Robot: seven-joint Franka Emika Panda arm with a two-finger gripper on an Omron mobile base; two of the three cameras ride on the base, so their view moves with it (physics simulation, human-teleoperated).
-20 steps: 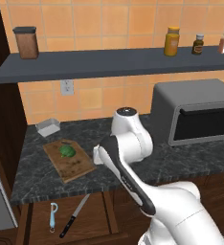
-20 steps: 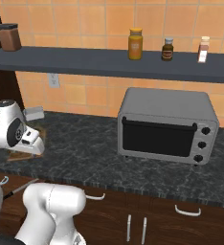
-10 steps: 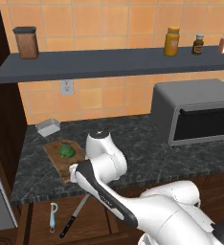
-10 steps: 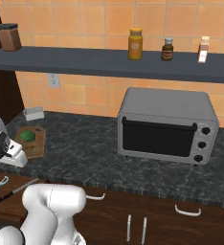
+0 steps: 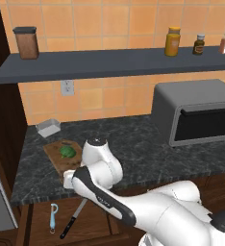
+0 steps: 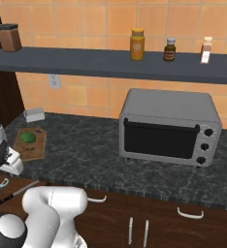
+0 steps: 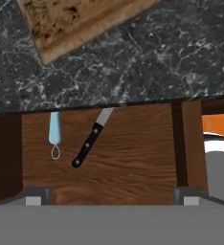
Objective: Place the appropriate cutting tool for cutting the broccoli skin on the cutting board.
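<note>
- my gripper (image 7: 112,198) hangs over the open drawer (image 7: 133,158) below the counter edge; my fingertips (image 7: 36,197) stand spread wide at the bottom of the hand view, with nothing between them
- the knife (image 7: 91,138) lies in the drawer on its wooden floor, black handle toward me and silver blade angled up toward the counter edge, its tip tucked under the counter lip
- in the left base view the knife (image 5: 74,219) lies slanted in the drawer, just right of the peeler (image 5: 53,217)
- the peeler (image 7: 55,133), with its light blue handle, lies just beside the knife on its left; the two are apart, not touching
- the cutting board (image 5: 56,156) sits on the dark speckled counter (image 5: 133,144) near its left end, with the broccoli (image 5: 67,151) on top of it
- in the hand view a corner of the cutting board (image 7: 80,21) shows above the drawer, on the counter
- a small grey tray (image 5: 48,128) stands behind the board, near the wall
- a toaster oven (image 6: 169,127) sits on the counter well to the right of the board
- from the right base view the board (image 6: 32,145) and broccoli (image 6: 27,137) sit at the far left; my arm's white wrist is just in front of them
</note>
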